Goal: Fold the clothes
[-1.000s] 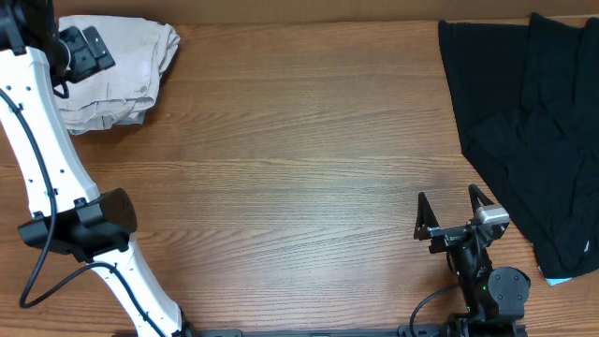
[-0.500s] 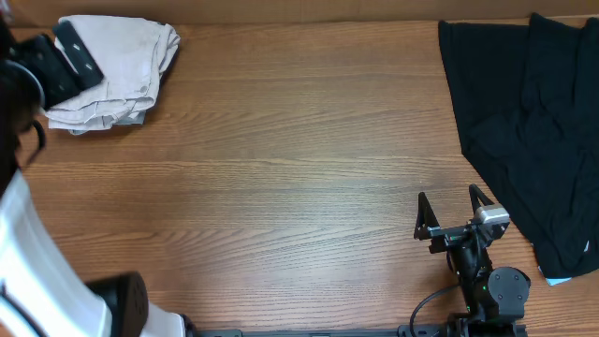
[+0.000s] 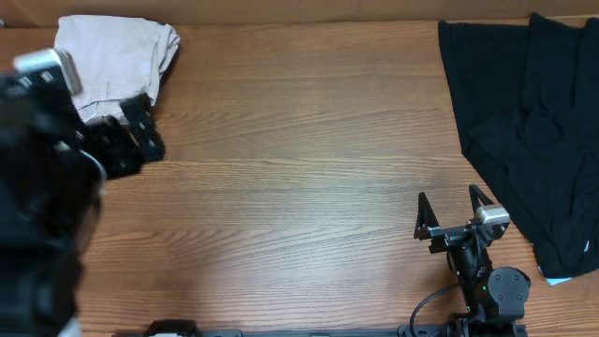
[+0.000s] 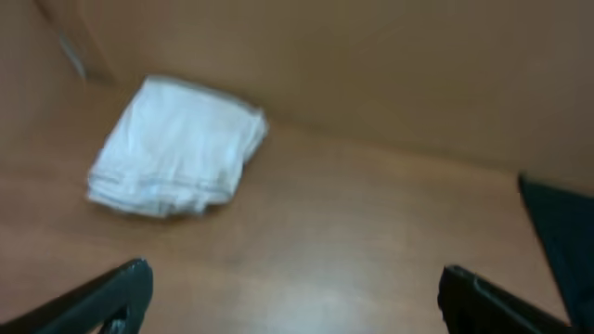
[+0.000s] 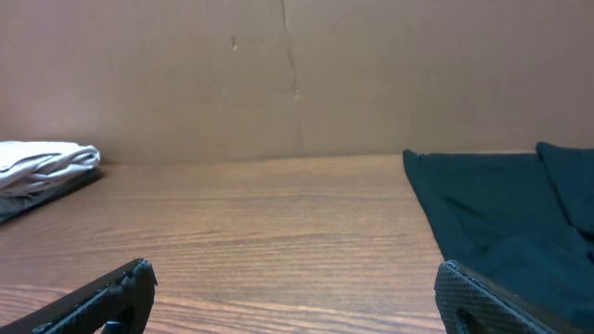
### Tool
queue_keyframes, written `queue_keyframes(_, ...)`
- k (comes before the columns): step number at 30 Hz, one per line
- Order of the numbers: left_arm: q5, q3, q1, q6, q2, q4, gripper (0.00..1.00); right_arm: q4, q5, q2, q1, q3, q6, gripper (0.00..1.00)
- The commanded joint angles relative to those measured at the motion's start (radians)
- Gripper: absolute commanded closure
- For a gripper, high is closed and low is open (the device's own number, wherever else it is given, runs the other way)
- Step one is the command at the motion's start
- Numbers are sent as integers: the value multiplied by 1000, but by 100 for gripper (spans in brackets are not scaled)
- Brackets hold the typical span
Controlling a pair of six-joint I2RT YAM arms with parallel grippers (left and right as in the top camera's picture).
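Near the front edge the right pincer is seen spread and empty. By the left edge the left pincer, blurred overhead, is shown released, apparently raised above the bench. The cream shorts are found bundled in the far left corner.

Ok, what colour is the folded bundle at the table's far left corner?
The shorts are pale cream-beige, plain, no pattern; clearest in the overhead view.

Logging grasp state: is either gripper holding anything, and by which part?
Nothing is held. The left gripper and the right gripper are both open and empty; the shorts lie apart from both.
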Motion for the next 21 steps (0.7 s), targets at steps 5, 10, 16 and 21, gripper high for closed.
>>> queue_keyframes(5,174,-903,-5,-18,-372,655,0,5,5,-10,-3,-11,-6,0)
queue_keyframes(10,244,-1221,-5,-23,-450,1010,0,5,5,-10,-3,-11,-6,0)
queue_keyframes(16,198,-1492,-5,-33,-539,1210,0,5,5,-10,-3,-11,-6,0)
queue_keyframes(21,106,-1635,-5,-37,-635,1290,0,5,5,-10,-3,-11,-6,0)
